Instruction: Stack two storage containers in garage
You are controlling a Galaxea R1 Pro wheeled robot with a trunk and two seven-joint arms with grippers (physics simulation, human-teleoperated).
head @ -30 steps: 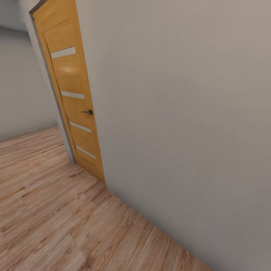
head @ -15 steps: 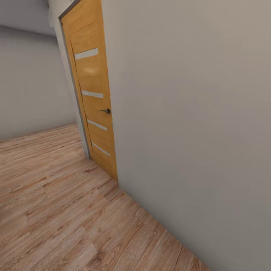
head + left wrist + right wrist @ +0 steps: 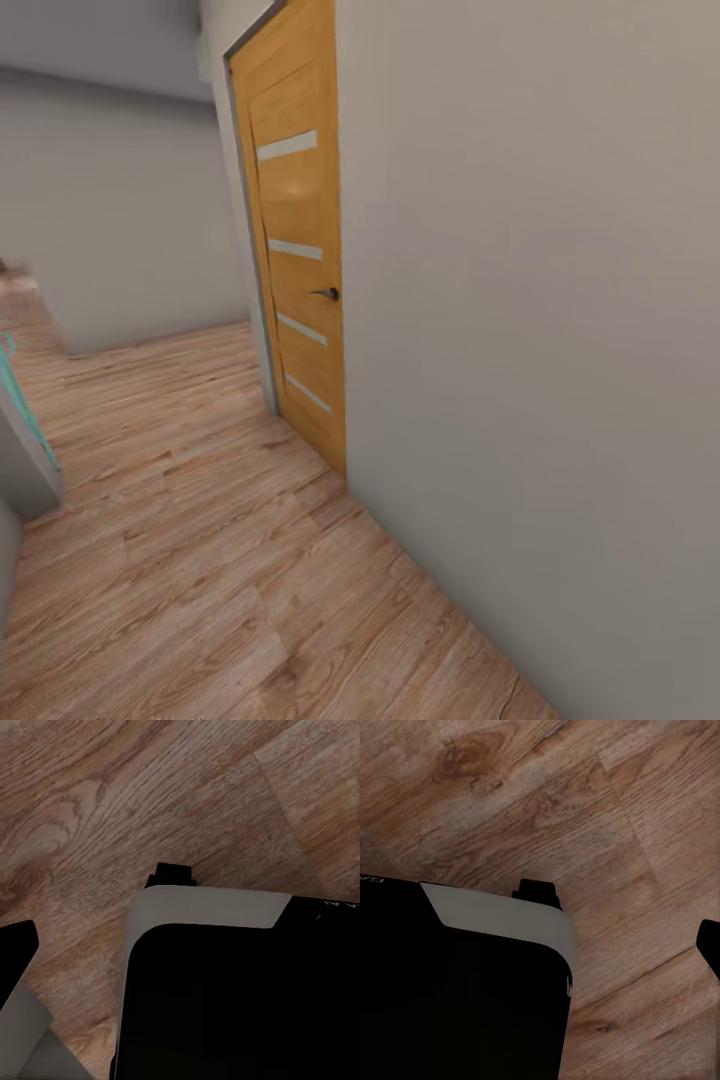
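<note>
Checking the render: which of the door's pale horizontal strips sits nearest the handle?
The third strip from the top on the wooden door, just below the dark handle.

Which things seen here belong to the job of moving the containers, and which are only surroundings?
Belonging to the job:
- nothing; no container shows

Only surroundings:
- wooden door, closed
- door handle
- grey wall
- light wood plank floor

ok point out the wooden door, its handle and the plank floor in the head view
wooden door (image 3: 300,200), head view, on the upper panel between two pale strips
door handle (image 3: 326,293), head view, on the dark lever
plank floor (image 3: 200,560), head view, on a bare board
</note>
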